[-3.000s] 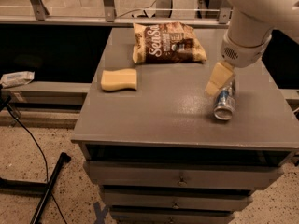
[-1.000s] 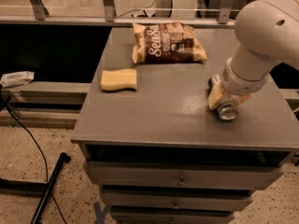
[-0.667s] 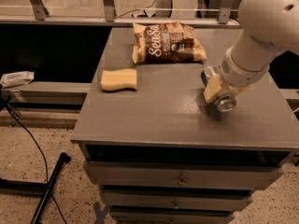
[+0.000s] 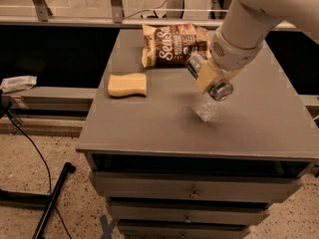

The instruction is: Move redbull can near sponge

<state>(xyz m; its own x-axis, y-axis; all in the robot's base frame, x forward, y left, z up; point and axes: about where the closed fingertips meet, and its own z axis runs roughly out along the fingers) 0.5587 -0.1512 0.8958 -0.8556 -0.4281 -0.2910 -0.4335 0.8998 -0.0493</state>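
My gripper is shut on the redbull can, a slim silver can whose shiny round end faces the camera. It holds the can lifted above the middle of the grey table top, casting a shadow below. The sponge, a pale yellow block with pinched sides, lies flat at the table's left side, well to the left of the can. The white arm comes in from the upper right.
A brown snack bag with white lettering lies at the back of the table, just behind the gripper. Drawers sit under the top. A black cable and stand leg are on the floor at left.
The gripper closed on the can where it lay at the right of the table, lifted it off the surface and carried it left toward the middle.
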